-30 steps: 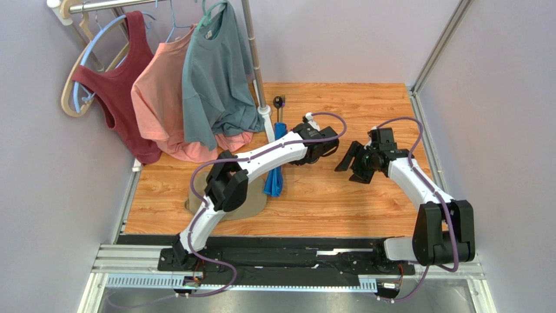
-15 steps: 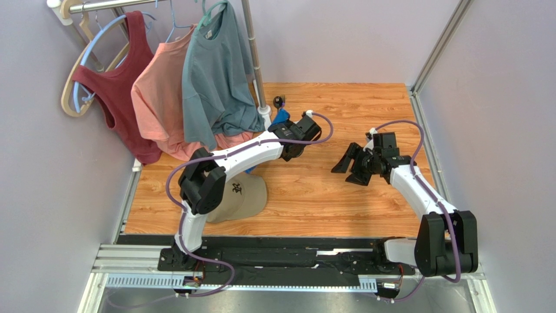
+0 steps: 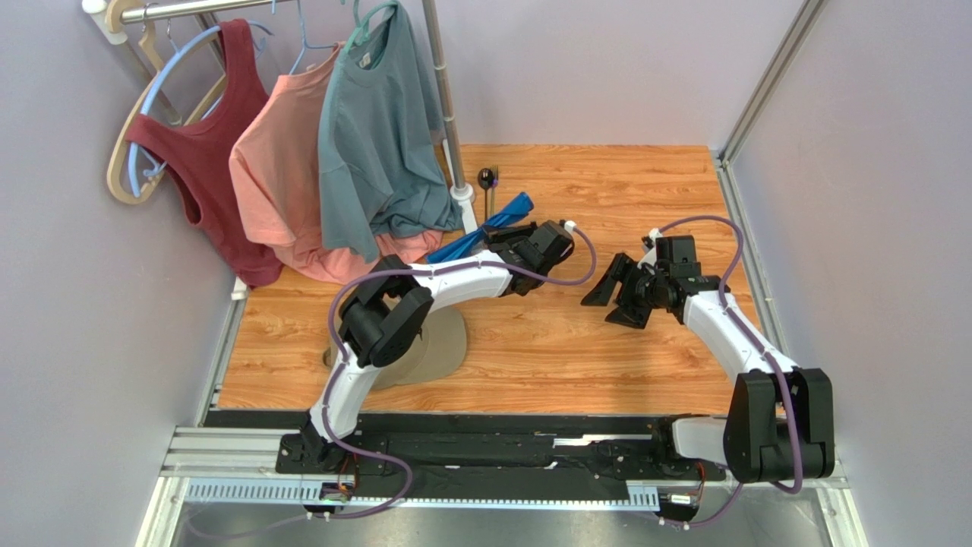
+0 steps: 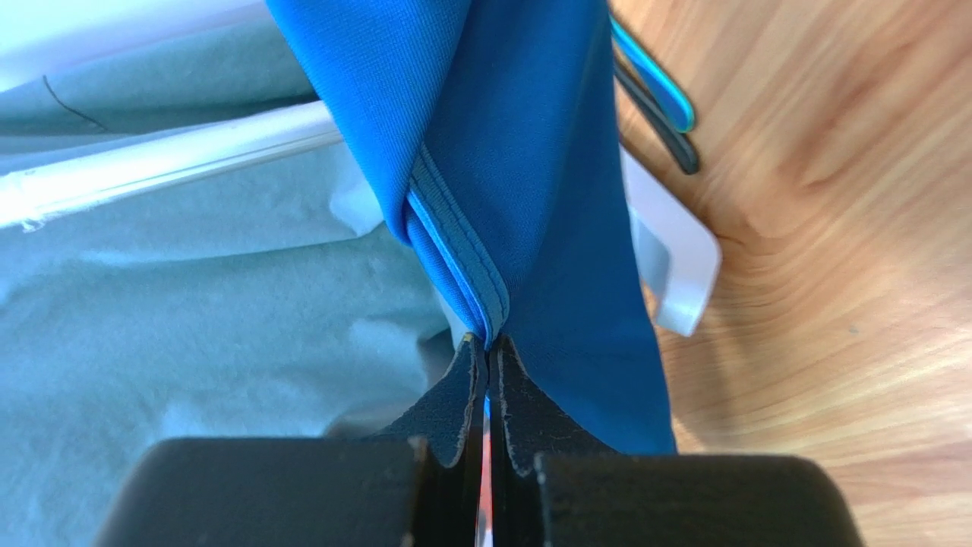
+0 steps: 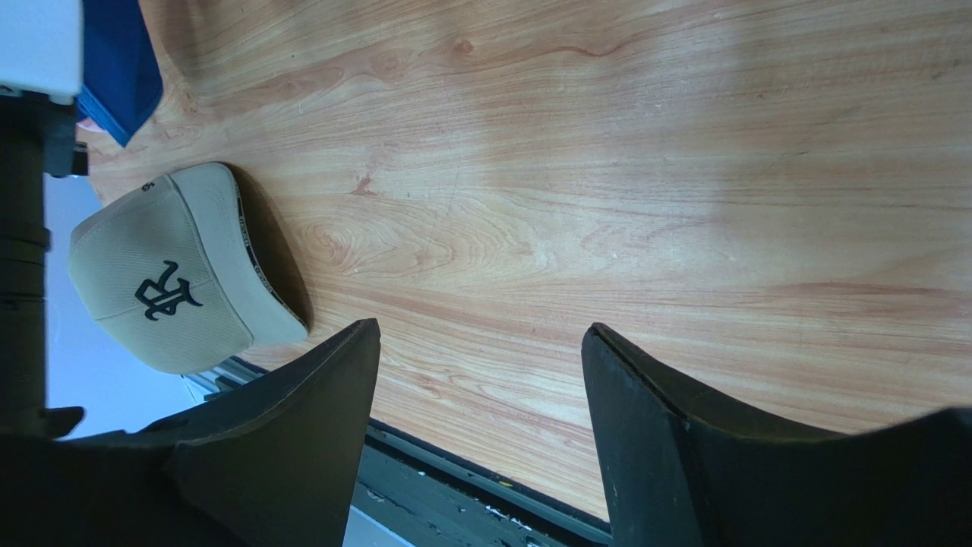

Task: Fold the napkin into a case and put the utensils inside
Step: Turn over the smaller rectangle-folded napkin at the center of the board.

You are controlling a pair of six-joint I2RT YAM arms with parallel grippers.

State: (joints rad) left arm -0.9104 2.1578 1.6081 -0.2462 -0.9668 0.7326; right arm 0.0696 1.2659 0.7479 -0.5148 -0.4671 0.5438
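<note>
Since a second ago the left gripper [image 3: 505, 237] has swung in toward the rack post [image 3: 447, 125]. The napkin [image 3: 508, 213], then a strip running from the post toward the near edge, now slants across the front end of the post's foot. The jaws are pinched on the cloth's hemmed fold (clearest in the left wrist view). The utensils [image 4: 659, 97] lie beside the post's foot, partly hidden by the cloth. The right gripper [image 3: 601, 305], well right of the post, gapes wide and holds nothing.

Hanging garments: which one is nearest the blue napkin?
The grey-teal T-shirt, rightmost of the three; the pink T-shirt and maroon tank top hang farther left of the napkin.
</note>
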